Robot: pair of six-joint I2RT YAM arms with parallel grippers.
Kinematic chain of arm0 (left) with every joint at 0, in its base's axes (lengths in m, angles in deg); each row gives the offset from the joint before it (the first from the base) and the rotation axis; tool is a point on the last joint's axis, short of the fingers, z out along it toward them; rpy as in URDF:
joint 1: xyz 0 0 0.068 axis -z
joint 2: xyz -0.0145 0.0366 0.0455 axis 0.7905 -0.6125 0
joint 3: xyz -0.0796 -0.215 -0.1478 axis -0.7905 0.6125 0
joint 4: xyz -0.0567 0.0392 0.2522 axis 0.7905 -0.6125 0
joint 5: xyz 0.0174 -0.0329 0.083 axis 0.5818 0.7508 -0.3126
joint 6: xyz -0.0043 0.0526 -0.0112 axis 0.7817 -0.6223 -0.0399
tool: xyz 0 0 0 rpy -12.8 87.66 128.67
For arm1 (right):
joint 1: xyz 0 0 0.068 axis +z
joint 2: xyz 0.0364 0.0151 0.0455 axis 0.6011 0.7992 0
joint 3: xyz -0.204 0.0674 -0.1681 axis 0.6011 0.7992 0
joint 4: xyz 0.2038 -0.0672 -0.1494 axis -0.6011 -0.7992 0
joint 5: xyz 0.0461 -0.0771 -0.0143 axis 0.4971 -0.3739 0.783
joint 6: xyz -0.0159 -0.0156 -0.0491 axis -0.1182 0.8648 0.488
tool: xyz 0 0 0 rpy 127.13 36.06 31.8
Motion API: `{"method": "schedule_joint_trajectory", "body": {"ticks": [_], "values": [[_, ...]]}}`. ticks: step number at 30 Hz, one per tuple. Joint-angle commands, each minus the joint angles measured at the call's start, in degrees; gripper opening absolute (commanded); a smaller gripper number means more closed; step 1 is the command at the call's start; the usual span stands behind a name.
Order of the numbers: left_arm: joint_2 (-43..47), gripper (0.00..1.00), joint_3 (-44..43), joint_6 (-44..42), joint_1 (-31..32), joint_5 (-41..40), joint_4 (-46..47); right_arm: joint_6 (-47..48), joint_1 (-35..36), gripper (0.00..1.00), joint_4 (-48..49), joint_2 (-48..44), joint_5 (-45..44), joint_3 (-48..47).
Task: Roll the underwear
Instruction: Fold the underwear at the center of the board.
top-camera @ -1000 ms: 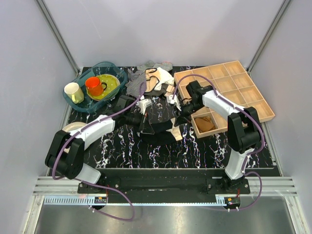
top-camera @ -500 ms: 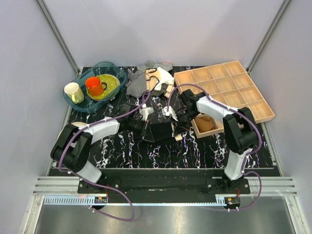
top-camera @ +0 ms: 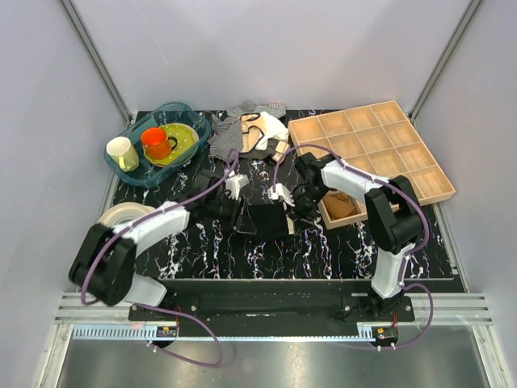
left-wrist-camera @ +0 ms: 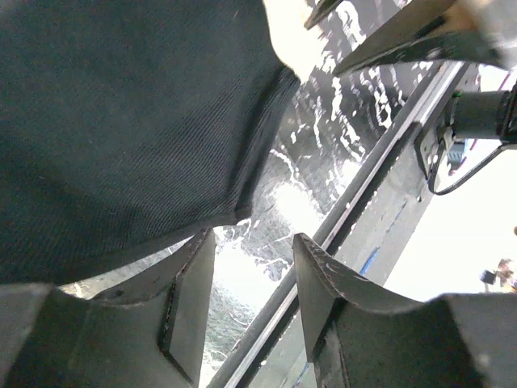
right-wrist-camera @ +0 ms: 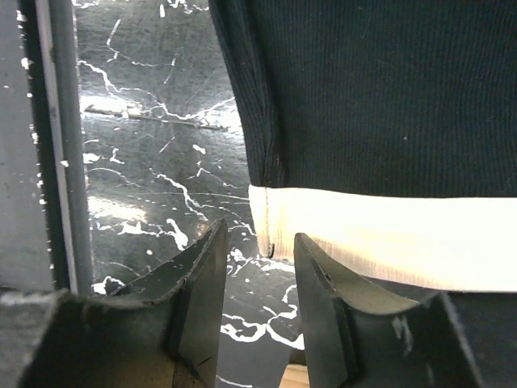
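Underwear (soft, light, floppy) lying beside wooden tray; hovering left pincer and right pincer, both slightly spread, empty; favouring cream waistband for gripping.

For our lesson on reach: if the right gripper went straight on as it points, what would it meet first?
Probably the underwear: its cream band lies just ahead of the right gripper.

Two cups, one wooden tray, one underwear
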Motion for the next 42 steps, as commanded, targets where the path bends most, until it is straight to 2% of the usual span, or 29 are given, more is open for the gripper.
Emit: {"method": "schedule_joint_trajectory", "body": {"ticks": [1,3,5,6,7,8,10,12,15,22,27,29,30,31,33,37,39,41,42], "values": [[10.10,0.47,-0.57,1.33,-0.98,-7.10,1.30,-0.10,0.30,0.47,-6.54,-4.51,1.67,-4.92],[12.48,0.47,-0.13,1.94,-2.73,-9.47,2.79,-1.06,0.30,0.45,-6.63,-4.95,4.48,-7.39],[11.27,0.41,-0.48,2.38,-4.74,-10.01,3.59,-3.78,0.30,0.41,-5.76,-3.39,7.90,-9.75],[9.95,0.37,-1.35,3.43,-5.45,-9.84,4.55,-6.14,0.38,0.32,-2.19,-2.59,8.44,-10.20],[8.55,0.33,-1.97,3.79,-5.90,-8.97,4.99,-11.13,0.65,0.27,-0.32,-1.62,7.84,-10.90],[4.96,0.24,-2.59,4.31,-6.42,-7.74,5.43,-13.44,0.74,0.23,1.78,0.47,6.70,-11.17],[1.52,0.20,-4.69,5.55,-6.43,-6.51,5.87,-20.27,1.26,0.17,7.41,2.59,2.24,-12.13],[-2.43,0.17,-5.31,5.99,-6.52,-6.76,6.31,-25.03,1.26,0.15,10.31,5.41,-1.03,-13.01],[-5.25,0.14,-3.74,6.60,-7.13,-10.45,8.06,-26.99,1.26,0.15,11.73,8.14,-7.36,-13.64],[-5.98,0.11,6.36,10.91,-8.45,-17.39,17.73,-28.49,1.18,0.14,13.85,12.97,-18.34,-13.28],[-6.24,0.14,8.31,11.61,-8.80,-17.66,19.50,-27.36,1.09,0.21,12.10,12.28,-15.65,-13.98],[-3.45,0.19,8.48,11.52,-8.89,-16.79,19.85,-26.74,1.18,0.24,9.91,9.91,-11.69,-14.69],[-1.77,0.21,8.48,11.52,-8.89,-16.87,19.85,-25.52,1.18,0.28,9.02,8.94,-9.07,-14.95],[0.07,0.26,8.48,11.52,-8.89,-17.04,19.76,-25.33,1.18,0.30,8.58,6.67,-8.26,-15.30],[6.93,0.33,7.44,11.09,-8.89,-18.80,17.66,-23.15,1.18,0.38,5.51,4.37,-5.98,-16.44],[19.23,0.42,3.75,6.61,-9.15,-23.80,11.08,-19.27,1.18,0.44,1.37,-1.25,-1.41,-17.68],[26.06,0.53,2.42,3.19,-9.77,-26.00,7.91,-14.56,1.18,0.45,-0.82,-2.66,-0.35,-17.33],[30.13,0.72,1.28,0.82,-10.73,-27.93,6.15,-7.96,1.18,0.50,-4.07,-4.60,3.08,-15.84],[31.81,0.99,1.10,0.37,-11.00,-28.55,5.70,-3.66,1.26,0.51,-4.00,-5.21,3.87,-13.48]]}}
